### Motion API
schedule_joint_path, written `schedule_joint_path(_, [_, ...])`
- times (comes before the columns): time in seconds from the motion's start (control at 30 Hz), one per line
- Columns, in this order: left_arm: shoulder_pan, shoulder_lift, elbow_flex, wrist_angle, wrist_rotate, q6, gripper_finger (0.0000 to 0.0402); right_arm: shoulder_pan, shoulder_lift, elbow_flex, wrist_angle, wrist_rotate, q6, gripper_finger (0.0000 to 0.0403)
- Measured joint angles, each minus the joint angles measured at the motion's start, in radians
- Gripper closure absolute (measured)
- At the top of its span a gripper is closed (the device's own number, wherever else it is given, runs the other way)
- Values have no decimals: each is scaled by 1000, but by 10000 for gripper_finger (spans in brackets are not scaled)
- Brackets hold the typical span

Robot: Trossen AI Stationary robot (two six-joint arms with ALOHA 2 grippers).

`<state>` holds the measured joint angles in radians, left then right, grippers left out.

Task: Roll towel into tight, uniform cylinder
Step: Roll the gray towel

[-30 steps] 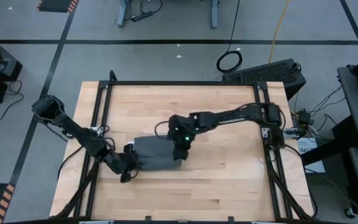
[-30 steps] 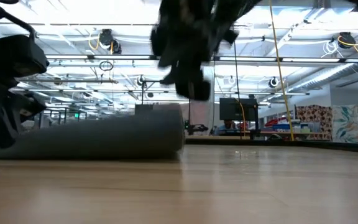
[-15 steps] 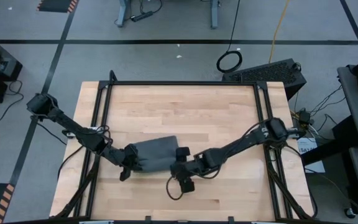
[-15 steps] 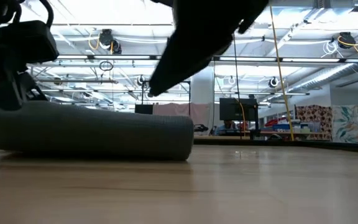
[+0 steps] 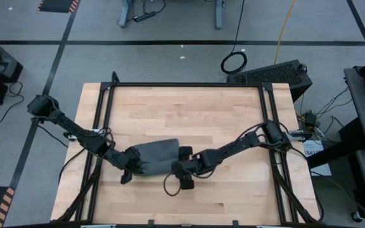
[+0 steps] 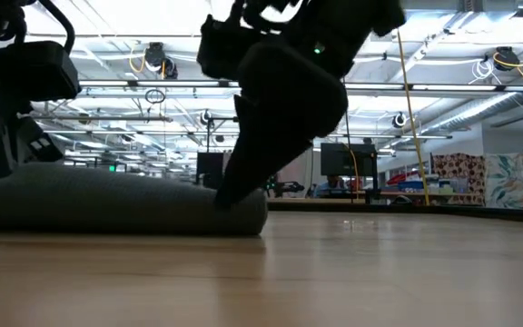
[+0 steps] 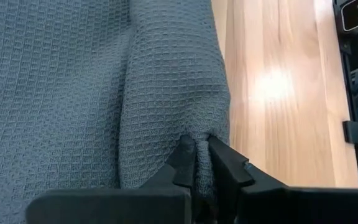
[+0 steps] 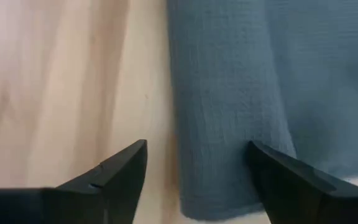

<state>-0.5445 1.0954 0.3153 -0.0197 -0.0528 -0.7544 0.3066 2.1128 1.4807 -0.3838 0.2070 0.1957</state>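
Left tool [image 7: 197, 163] pinches the towel [image 5: 156, 158]; right tool [image 5: 182, 168] straddles it.

Two dark, slender jointed arms are seen from above, each built of black links joined by bulkier rounded joints. Black cables are looped beside the left gripper [image 5: 127, 170] and beneath the right gripper [image 5: 184, 171]. In the wrist views, the fingers [image 8: 120, 171] are shown as matte black, angular, tapered wedges mounted on a flat black crossbar. A small green light is lit on the right arm's wrist in the low view.
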Motion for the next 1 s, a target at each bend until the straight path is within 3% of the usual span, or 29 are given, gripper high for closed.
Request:
schedule_joint_path(0.17, [2, 0, 1, -5, 0, 0, 377, -33, 28, 1, 20, -103, 23, 193])
schedule_joint_path(0.3, [2, 0, 1, 17, 24, 0, 377, -54, 24, 1, 16, -197, 74, 291])
schedule_joint_path(0.43, [2, -5, 1, 74, 100, 1, 377, -92, 19, 1, 19, -410, 135, 385])
schedule_joint_path(0.67, [2, -30, -1, 56, 136, 8, 377, -163, -28, 1, 17, -659, 182, 387])
schedule_joint_path(0.83, [7, -31, -68, 95, 156, -15, 377, -226, -29, 2, 30, -825, 184, 398])
schedule_joint_path(1.0, [47, -30, -153, 276, 203, -27, 377, -275, 18, 1, 62, -967, 180, 400])
